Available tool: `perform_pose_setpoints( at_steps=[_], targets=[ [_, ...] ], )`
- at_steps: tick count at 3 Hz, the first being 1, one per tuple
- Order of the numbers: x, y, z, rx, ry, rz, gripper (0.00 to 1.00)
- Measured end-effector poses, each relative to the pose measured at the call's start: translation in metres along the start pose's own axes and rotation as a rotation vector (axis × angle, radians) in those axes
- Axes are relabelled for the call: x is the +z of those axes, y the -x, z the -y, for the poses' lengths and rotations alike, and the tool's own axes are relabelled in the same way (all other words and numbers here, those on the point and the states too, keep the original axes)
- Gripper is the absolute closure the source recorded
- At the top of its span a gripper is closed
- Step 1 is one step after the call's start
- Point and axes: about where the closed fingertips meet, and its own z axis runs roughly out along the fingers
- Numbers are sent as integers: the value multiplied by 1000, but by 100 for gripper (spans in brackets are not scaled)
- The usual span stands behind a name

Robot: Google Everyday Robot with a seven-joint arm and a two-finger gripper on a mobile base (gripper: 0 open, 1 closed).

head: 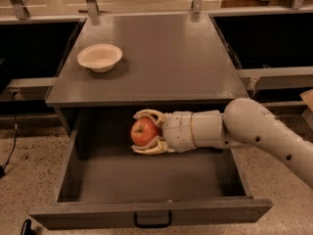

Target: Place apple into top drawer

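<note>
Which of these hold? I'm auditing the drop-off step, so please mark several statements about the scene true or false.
1. The gripper is shut on the apple. True.
2. The top drawer is closed. False: it is pulled open.
3. The bowl sits inside the drawer. False: the bowl is on the cabinet top, toward its back left corner as pictured.
4. The apple is held within the drawer's opening, toward its back. True.
5. The arm reaches in from the picture's left side. False: it comes in from the picture's right.
</note>
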Motion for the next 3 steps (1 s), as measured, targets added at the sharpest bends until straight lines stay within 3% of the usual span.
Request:
perform_pose_setpoints(
  at_steps=[1,2,3],
  targets=[
    [24,-38,-18,128,58,-60,100],
    [45,-83,-41,262,129,-162,82],
    [58,-116,-61,343,156,-209,50]
  ],
)
